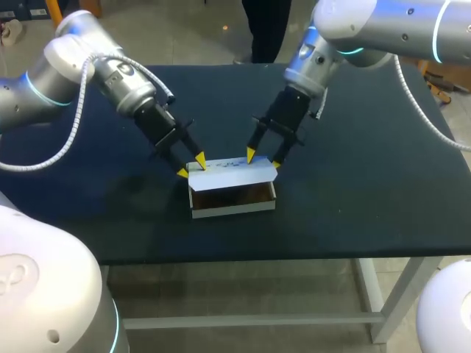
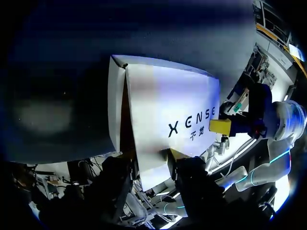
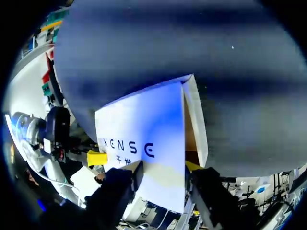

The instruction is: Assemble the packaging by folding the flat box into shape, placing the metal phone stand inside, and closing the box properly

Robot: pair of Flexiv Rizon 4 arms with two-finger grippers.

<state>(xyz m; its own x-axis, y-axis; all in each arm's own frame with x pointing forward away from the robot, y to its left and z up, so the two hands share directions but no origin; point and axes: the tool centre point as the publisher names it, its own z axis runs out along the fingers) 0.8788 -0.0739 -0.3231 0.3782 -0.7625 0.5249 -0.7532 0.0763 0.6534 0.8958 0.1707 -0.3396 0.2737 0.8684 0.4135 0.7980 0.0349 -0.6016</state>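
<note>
A white box point(image 1: 234, 207) stands in the middle of the dark table, its printed lid point(image 1: 232, 173) raised and leaning over the opening. The inside looks dark brown, and I see no phone stand. My left gripper point(image 1: 190, 165) holds the lid's left end; in the left wrist view the lid point(image 2: 168, 100) runs out from between its fingers point(image 2: 152, 154), one on the printed face, the other by the lid's edge. My right gripper point(image 1: 263, 159) holds the right end the same way, the lid point(image 3: 144, 124) lying between its fingers point(image 3: 165, 165). Each wrist view shows the other arm's yellow fingertip point(image 2: 220, 127) point(image 3: 96, 158) at the lid's far end.
The dark table point(image 1: 368, 184) stretches bare around the box. Its front edge point(image 1: 294, 257) lies a short way in front of the box. Both arms slope down from the upper corners and meet over the box.
</note>
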